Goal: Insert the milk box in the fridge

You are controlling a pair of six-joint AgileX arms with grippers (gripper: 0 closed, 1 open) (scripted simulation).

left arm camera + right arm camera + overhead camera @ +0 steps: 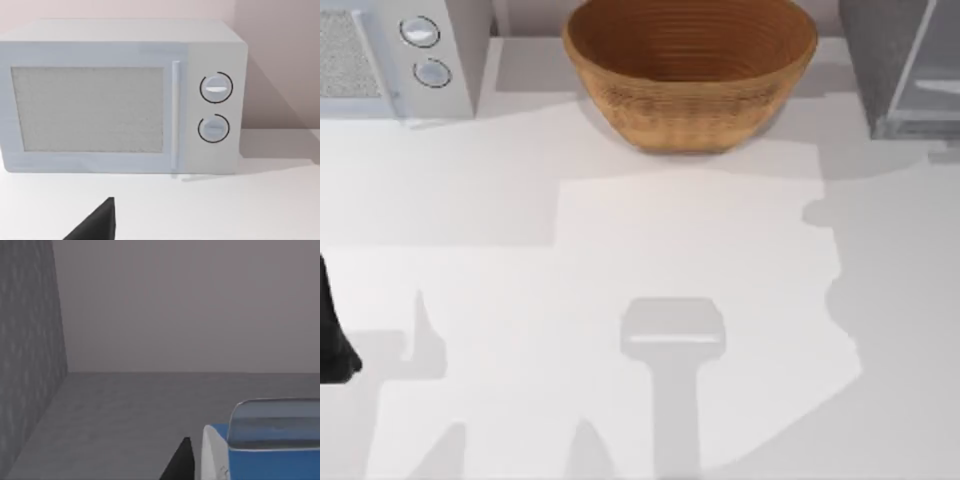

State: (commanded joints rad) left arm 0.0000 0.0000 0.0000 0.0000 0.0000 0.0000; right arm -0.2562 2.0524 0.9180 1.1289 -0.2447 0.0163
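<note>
The milk box (pixel 265 460), white with a blue top, stands low and close in the right wrist view, on the grey floor inside the fridge (pixel 30 365). A pale glassy piece sits just above its blue top. A black tip of my right gripper (pixel 182 462) shows right beside the carton's white side; contact cannot be judged. In the top view the fridge (pixel 880 60) is the grey cabinet at the back right, with its translucent door panel (pixel 930 70) swung out. My left gripper (pixel 97 225) is parked at the table's left edge, facing the microwave.
A light-grey microwave (pixel 390 50) with two dials stands at the back left. A large wicker basket (pixel 690 70) sits at the back centre. My left arm (pixel 332 340) shows dark at the left edge. The white table (pixel 640 300) carries arm shadows.
</note>
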